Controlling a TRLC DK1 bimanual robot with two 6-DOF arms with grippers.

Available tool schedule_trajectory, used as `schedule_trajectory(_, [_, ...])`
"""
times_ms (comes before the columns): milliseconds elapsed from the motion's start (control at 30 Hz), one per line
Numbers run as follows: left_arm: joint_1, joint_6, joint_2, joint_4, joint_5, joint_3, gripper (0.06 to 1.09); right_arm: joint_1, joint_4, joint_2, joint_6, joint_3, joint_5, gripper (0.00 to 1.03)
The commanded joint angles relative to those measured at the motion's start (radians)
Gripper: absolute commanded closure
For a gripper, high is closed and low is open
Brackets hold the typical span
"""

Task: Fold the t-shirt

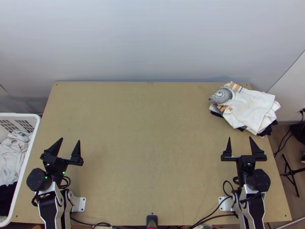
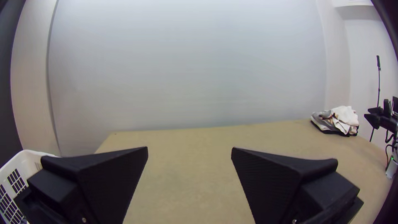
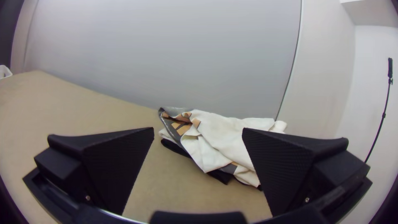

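While open, two claws (image 1: 70, 139), one cloth-pile (image 1: 251, 107)

A flat, light-brown wooden counter (image 1: 152, 129) carries an uneven pile of white cloth with grey and orange print (image 1: 253, 108) at its far right corner, black cloth (image 1: 267, 130) showing underneath. White metal plates (image 1: 79, 204) sit near its front corners; thin black cables (image 1: 213, 217) cross its near edge.
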Motion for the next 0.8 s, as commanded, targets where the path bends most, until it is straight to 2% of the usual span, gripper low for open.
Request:
schedule_trajectory(0, [0.002, 0.015, 0.001, -0.028, 0.000, -0.013, 0.10, -0.009, -0.010, 0.016, -0.002, -0.006, -0.001, 0.04])
schedule_trajectory(767, [0.004, 0.031, 0.002, -0.053, 0.000, -0.009, 0.10, -0.034, -0.009, 0.000, -0.002, -0.006, -0.001, 0.04])
